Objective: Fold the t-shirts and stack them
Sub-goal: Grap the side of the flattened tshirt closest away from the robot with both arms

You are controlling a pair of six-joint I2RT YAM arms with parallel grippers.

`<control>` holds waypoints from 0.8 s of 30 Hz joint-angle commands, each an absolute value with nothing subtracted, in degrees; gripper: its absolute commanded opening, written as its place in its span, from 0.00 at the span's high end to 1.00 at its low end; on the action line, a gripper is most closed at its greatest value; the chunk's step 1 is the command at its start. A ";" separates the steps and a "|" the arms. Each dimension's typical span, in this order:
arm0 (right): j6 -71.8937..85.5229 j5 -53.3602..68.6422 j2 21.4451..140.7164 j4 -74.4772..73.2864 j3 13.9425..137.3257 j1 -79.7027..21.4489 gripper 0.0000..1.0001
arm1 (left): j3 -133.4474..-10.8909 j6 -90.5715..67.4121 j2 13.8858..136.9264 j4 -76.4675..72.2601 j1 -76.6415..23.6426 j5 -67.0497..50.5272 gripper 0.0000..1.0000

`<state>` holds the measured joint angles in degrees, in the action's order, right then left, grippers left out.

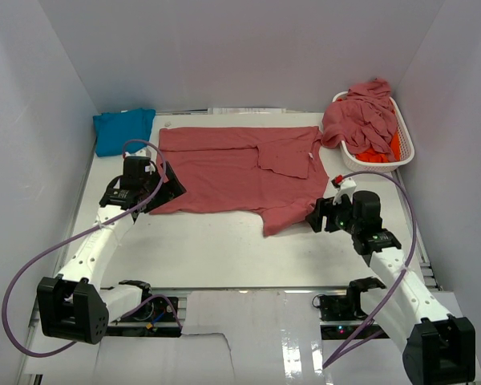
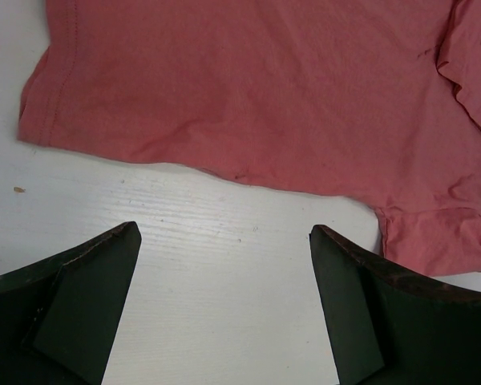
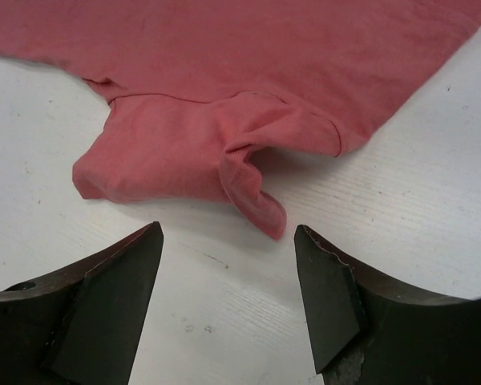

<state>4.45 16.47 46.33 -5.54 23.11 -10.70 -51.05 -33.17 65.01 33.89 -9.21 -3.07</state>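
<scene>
Flat on the desk (image 1: 224, 257), the rose-red t-shirt (image 1: 224, 172), long axis running left to right, hem end toward the left arm, sleeves toward the right. Left tool (image 2: 224, 233) spread wide, empty, just short of the near edge by the hem corner (image 2: 48, 112), not touching. Right tool (image 3: 228, 233) spread too, pinching nothing, facing the crumpled near sleeve (image 3: 184, 160) just beyond its tips. Seems to call for a forward reach, each tool on its own end. Turquoise t-shirt (image 1: 124, 130) apart, at the far left corner

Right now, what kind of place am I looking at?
Probably a robot lab folding cell: plain white walls boxing in a white table, a rose-red cotton t-shirt spread flat, a white slatted plastic basket of shirts.
</scene>
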 commanded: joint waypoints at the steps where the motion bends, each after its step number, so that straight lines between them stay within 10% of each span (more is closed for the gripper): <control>1: 1.85 14.85 48.15 -7.73 25.93 -11.07 0.27 | -50.80 -32.25 63.11 32.78 -9.32 -3.95 0.02; 24: 0.44 16.43 64.50 -5.01 31.37 -12.74 0.40 | -50.98 -31.29 62.40 33.49 -9.40 -1.93 0.02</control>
<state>1.06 15.57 63.20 -8.47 28.42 -12.25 -50.17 -31.94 64.69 33.80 -9.21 -3.01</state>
